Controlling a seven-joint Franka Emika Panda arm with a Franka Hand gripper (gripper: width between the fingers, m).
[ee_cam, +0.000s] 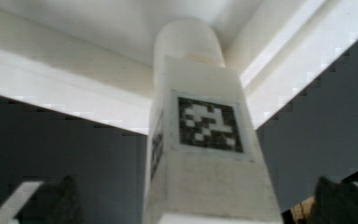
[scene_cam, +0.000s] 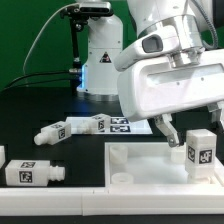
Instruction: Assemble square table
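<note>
Gripper [scene_cam: 192, 136] wide open, holding nothing, fingers [ee_cam: 43, 200] clear of the upright white tagged leg [scene_cam: 200, 150] on the rimmed square panel [scene_cam: 140, 165]; loose legs [scene_cam: 52, 132] lie nearby on the black table [scene_cam: 20, 125].

The square panel [scene_cam: 150, 163] looks like smooth white plastic with a dull sheen, raised rim included. The upright leg [ee_cam: 202, 120] is white plastic too, matt and faintly grainy close up, its tag [ee_cam: 208, 125] printed flat black on white. The arm's casing [scene_cam: 165, 85] is glossy white plastic, catching light. The table top [scene_cam: 50, 100] is matt black
</note>
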